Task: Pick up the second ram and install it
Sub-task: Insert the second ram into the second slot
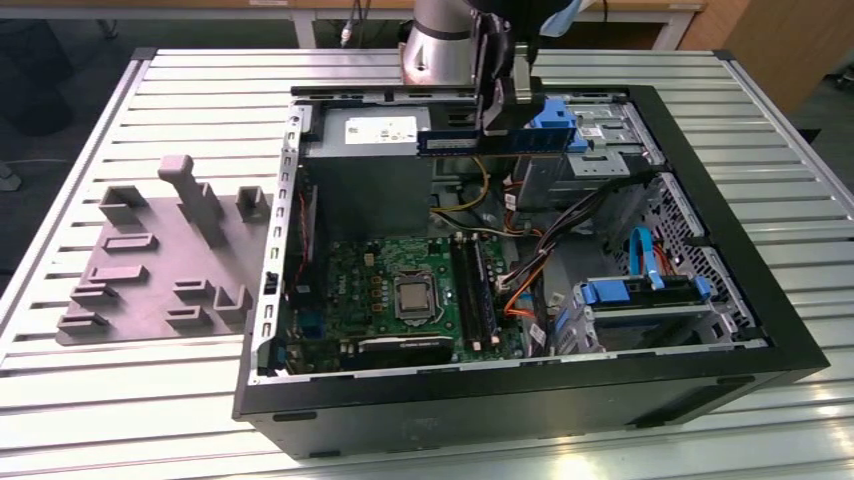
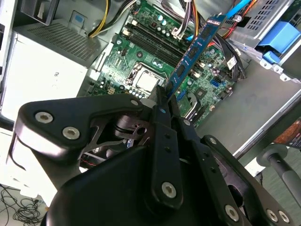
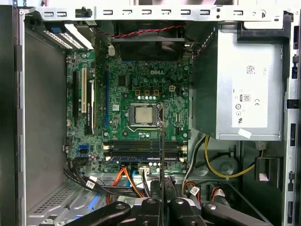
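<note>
The second ram [image 1: 458,143] hangs level in the air over the open computer case [image 1: 507,405], well above the motherboard [image 1: 360,280]. The gripper [image 1: 497,130] is clamped on the stick from above. In the exterior view, the end towards the exterior view's right blends into a blue drive bracket [image 1: 550,125] and is hard to trace, and the arm is cut off by the picture's edge. In the second wrist view the stick [image 2: 195,47] juts out from the closed fingers [image 2: 165,117], which hide its gripped end. In the first wrist view it shows edge-on as a thin dark line [image 3: 162,150] crossing the memory slots [image 3: 143,147]. Whether a slot is already filled is unclear. Grey holder blocks [image 1: 160,260] sit on the slatted table [image 1: 134,400] beside the case.
</note>
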`<state>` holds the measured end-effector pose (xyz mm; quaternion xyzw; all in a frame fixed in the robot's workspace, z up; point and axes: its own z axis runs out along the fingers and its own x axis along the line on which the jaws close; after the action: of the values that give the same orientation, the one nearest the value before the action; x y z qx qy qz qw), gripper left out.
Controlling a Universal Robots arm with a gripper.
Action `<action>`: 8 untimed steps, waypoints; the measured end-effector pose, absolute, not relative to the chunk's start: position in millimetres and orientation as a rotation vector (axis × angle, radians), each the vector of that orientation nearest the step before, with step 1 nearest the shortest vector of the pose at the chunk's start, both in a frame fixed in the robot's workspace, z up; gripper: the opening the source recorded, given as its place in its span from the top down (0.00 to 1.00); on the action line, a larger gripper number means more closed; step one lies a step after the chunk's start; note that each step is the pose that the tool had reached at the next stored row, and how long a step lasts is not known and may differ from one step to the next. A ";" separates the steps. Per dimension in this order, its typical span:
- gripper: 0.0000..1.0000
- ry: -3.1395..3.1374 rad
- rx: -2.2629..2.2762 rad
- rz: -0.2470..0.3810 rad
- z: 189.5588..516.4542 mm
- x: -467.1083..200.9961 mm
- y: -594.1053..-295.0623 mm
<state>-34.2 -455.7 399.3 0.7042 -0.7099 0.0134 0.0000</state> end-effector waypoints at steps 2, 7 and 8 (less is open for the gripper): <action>0.86 -2.230 2.212 0.042 399.3 -34.1 -455.7; 0.86 -2.239 2.203 0.042 399.2 -34.0 -455.7; 0.86 -2.247 2.194 0.042 399.1 -34.0 -455.7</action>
<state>-34.0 -455.7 399.1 0.6986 -0.7154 0.0135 0.0002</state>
